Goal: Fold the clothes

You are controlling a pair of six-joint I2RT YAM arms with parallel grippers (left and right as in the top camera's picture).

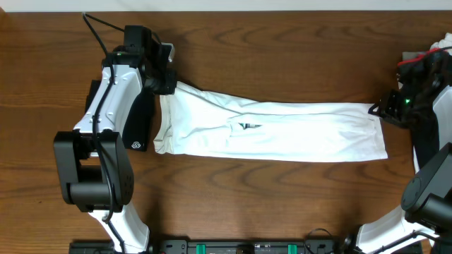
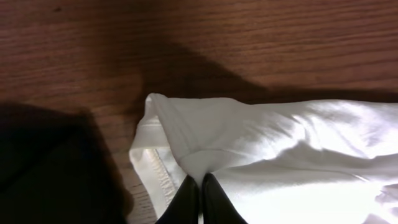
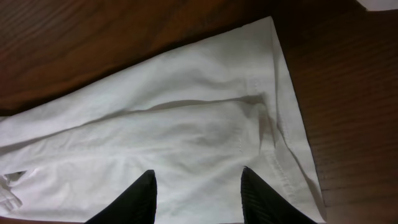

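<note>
The white T-shirt (image 1: 282, 130) lies folded into a long strip across the table, with a small dark bit of print (image 1: 248, 126) showing near its middle. My left gripper (image 1: 168, 81) is at the strip's far left corner. In the left wrist view its fingers (image 2: 200, 180) are shut on a pinch of the white fabric (image 2: 280, 143). My right gripper (image 1: 378, 109) is at the strip's right end. In the right wrist view its fingers (image 3: 198, 177) are open and spread over the hem end of the shirt (image 3: 155, 124), holding nothing.
A black flat item (image 1: 135, 127) with a small white logo lies just left of the shirt, under the left arm, and shows as a dark mass in the left wrist view (image 2: 43, 168). A white and red bundle (image 1: 436, 53) sits at the far right edge. Wooden table (image 1: 268, 204) all around.
</note>
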